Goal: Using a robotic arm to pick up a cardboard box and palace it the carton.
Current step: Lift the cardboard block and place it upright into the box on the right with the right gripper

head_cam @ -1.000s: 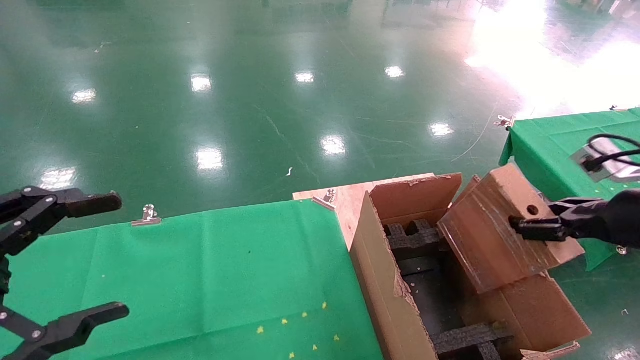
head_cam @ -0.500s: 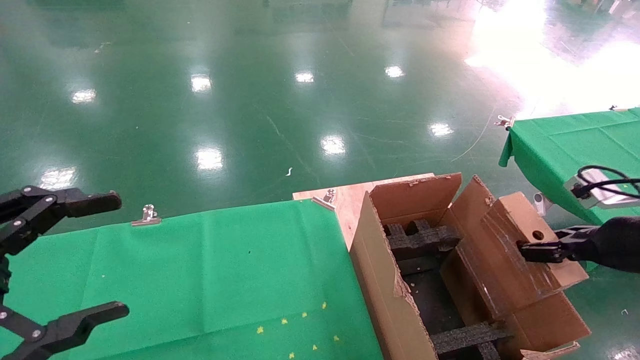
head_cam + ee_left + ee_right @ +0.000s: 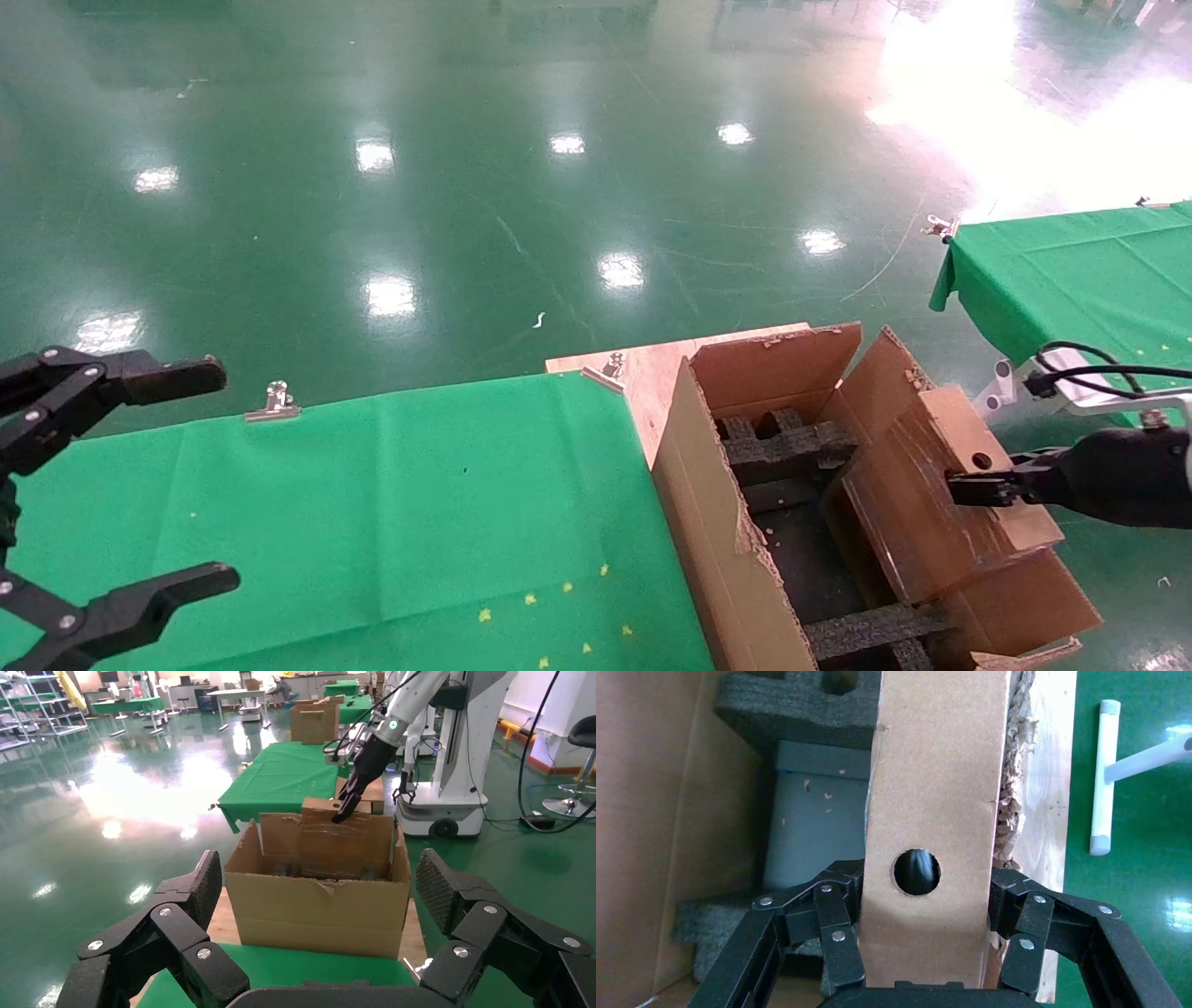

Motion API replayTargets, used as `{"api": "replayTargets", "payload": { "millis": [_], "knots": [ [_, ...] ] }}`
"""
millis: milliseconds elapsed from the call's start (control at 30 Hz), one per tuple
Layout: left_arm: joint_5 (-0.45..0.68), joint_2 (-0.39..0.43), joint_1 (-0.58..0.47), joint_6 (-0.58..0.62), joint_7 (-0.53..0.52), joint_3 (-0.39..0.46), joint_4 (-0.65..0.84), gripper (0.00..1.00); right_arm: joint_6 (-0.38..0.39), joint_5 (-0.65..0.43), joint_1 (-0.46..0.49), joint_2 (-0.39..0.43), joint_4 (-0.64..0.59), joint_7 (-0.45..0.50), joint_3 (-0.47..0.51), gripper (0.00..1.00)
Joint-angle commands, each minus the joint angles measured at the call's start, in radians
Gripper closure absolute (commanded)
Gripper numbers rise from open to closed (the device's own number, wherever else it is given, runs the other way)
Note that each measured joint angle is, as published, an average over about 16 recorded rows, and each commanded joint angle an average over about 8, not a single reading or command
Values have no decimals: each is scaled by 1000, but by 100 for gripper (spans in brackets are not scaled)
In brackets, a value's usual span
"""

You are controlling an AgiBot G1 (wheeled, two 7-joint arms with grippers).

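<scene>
Clamping the cardboard box (image 3: 922, 499) across its narrow sides, the right end effector (image 3: 968, 487) holds it tilted at the carton's (image 3: 708, 522) three-o'clock wall. It looks light and stiff; taped faces may slip. The left end effector (image 3: 140, 485) hangs wide open at nine o'clock.

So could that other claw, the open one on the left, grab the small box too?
Probably not from there. The left gripper hangs open over the green cloth, the carton wall stands between, and the right gripper already clamps the cardboard box.

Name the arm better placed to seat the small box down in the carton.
Right. Its claw is already clamped on the cardboard box, which sits tilted, partly inside the carton. The left claw hangs open, away over the green table.
</scene>
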Motion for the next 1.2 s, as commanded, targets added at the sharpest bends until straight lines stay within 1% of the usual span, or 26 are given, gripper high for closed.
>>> {"api": "replayTargets", "payload": {
  "millis": [33, 300, 533, 1200],
  "knots": [
    [0, 0, 0, 0, 0, 0, 0, 0, 17, 2, -12, -13, -12, 7, -7, 100],
    [0, 0, 0, 0, 0, 0, 0, 0, 67, 23, -53, -72, -88, -17, -25, 100],
    [0, 0, 0, 0, 0, 0, 0, 0, 97, 34, -79, -136, -180, -57, -35, 100],
    [0, 0, 0, 0, 0, 1, 0, 0, 107, 60, -119, -306, -408, -199, -45, 100]
  ]
}}
